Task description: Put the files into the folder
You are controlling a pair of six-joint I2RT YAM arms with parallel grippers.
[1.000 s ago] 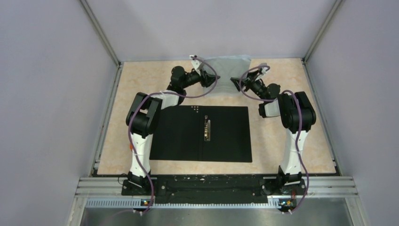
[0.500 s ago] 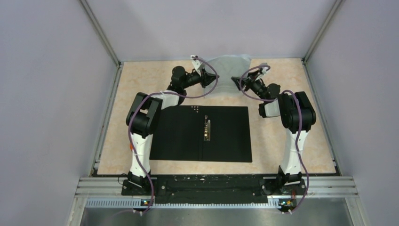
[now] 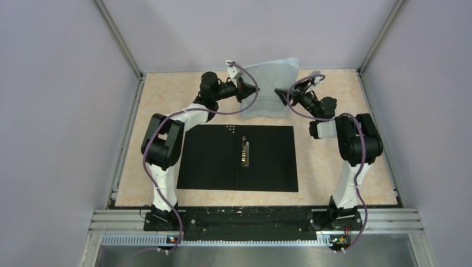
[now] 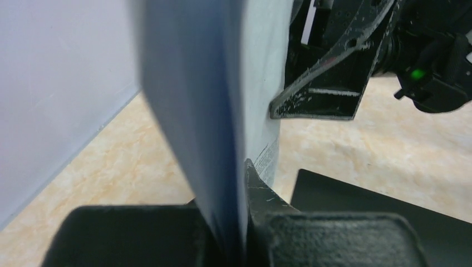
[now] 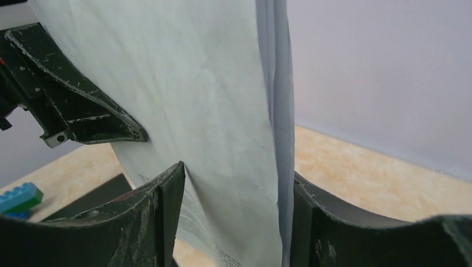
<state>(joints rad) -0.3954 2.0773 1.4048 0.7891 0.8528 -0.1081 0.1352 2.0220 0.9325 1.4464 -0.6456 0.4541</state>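
The files (image 3: 268, 83), white printed sheets, stand lifted and curled at the far middle of the table. My left gripper (image 3: 247, 89) is shut on their left edge; in the left wrist view the sheets (image 4: 222, 105) run straight down into the pinched jaws of the left gripper (image 4: 243, 222). My right gripper (image 3: 281, 96) is open at their right edge, and in the right wrist view the files (image 5: 211, 111) hang loosely between the spread fingers of the right gripper (image 5: 236, 192). The folder (image 3: 214, 161) lies open on the table nearer the arm bases, black inside up, with its metal clip (image 3: 245, 153) at the spine.
The back wall (image 3: 245, 33) stands close behind the sheets, and side walls close in the tan tabletop (image 3: 161, 94). A small blue and green block (image 5: 19, 197) shows at the left edge of the right wrist view. A folder corner (image 4: 367, 203) lies below the left gripper.
My left gripper has shut on the files and raised them, so the sheets now stand taller and lean right. Both arms have shifted upward and farther back.
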